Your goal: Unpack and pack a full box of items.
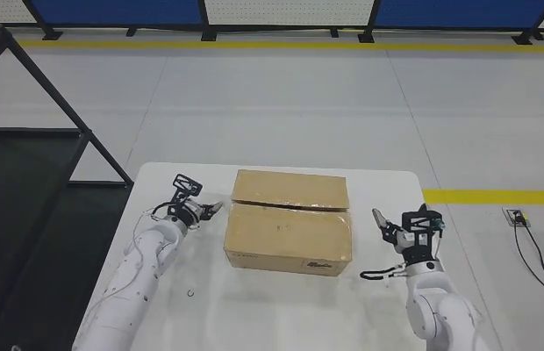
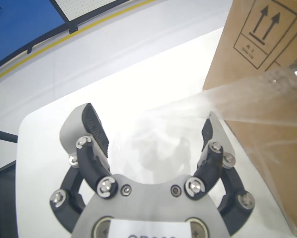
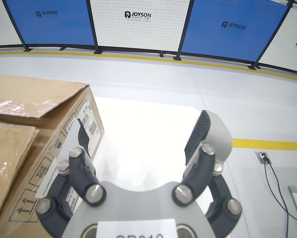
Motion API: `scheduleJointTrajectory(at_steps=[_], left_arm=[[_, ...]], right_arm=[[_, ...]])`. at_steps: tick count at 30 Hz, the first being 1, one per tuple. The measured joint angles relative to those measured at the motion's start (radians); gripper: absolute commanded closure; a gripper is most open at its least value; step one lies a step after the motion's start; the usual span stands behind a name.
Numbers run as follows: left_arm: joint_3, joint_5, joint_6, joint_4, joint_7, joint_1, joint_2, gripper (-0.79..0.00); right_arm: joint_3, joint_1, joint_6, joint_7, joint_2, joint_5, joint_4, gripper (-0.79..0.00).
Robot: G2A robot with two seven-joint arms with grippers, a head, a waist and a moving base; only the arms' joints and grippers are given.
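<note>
Cardboard box [image 1: 288, 224] at the middle of the white tabletop [image 1: 281, 307], somewhat nearer the far edge, long sides parallel to that edge. Top flaps down: near flap [image 3: 7, 144] flat, far flap [image 3: 37, 95] slightly raised along the seam. Clear tape [image 2: 250, 100] glinting on the flaps, with a loose strip of it off the box end facing the tabletop's left edge.

Left end effector [image 2: 150, 122] low over the tabletop just beside that end, fingers wide apart with nothing between them. One fingertip close under the loose strip, contact impossible to tell.

Right end effector [image 3: 142, 130] near the opposite box end, toward the right edge, fingers likewise spread and empty, apart from the cardboard.

Small dark object [image 1: 191, 292] on the tabletop toward the near left corner.
</note>
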Motion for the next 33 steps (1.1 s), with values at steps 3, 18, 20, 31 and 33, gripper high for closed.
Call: scheduleJointTrajectory(at_steps=[3,18,20,31,33], left_arm=[[0.032,-0.016,0.033,0.071,0.009,-0.042,-0.021,-0.785],[0.029,-0.226,0.209,0.332,0.037,-0.190,-0.093,-0.785],[0.021,-0.249,0.215,0.346,0.046,-0.203,-0.096,-0.785],[0.009,-0.265,0.254,0.367,0.139,-0.208,-0.094,-0.785],[0.010,-0.259,0.265,0.359,0.159,-0.202,-0.092,-0.785]], right_arm=[[0.002,-0.010,0.003,0.000,0.000,-0.003,-0.011,-0.785],[-0.013,-0.002,-0.002,0.020,0.000,-0.024,-0.016,-0.785],[-0.016,0.000,-0.003,0.021,0.000,-0.025,-0.015,-0.785],[-0.013,0.003,-0.011,0.021,0.001,-0.023,-0.012,-0.785],[-0.015,0.004,-0.010,0.018,0.001,-0.021,-0.014,-0.785]])
